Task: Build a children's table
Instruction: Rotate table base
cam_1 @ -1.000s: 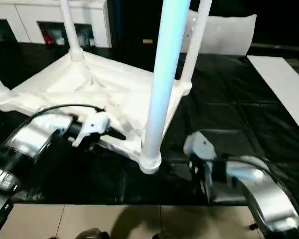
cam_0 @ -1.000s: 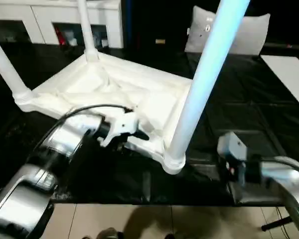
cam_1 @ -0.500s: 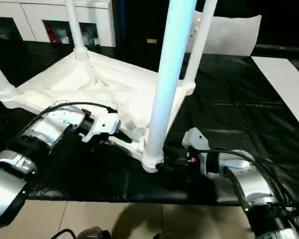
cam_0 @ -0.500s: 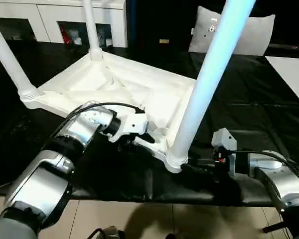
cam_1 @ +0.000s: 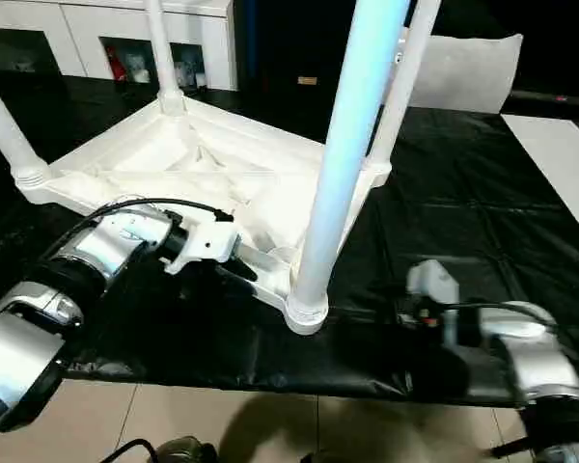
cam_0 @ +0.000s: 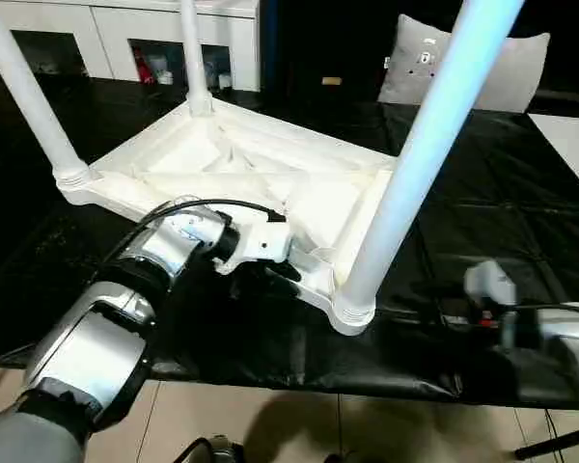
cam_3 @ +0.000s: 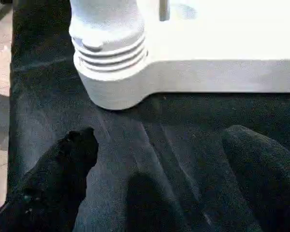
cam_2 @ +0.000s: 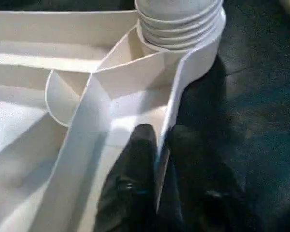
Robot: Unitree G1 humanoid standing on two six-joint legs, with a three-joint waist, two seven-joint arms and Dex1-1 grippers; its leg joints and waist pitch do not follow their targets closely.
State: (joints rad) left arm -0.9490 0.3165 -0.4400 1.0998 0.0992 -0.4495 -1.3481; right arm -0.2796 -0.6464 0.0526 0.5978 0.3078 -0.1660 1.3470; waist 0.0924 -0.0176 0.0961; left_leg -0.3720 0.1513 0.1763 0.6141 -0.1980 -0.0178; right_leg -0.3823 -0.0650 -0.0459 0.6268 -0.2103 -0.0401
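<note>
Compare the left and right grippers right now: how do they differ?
The left gripper has its fingers pinched on the side wall of the children's table; the right gripper is spread wide, holding nothing. The left sits at the table's near edge; the right lies apart on the black cover, pointing at the corner socket. Both have black fingers.

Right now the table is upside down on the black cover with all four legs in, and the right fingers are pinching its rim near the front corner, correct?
Not quite: the left fingers pinch the rim of the table, one either side, as the left wrist view shows. The right fingers stand apart over the black cover, short of the front corner. The rest is right.
</note>
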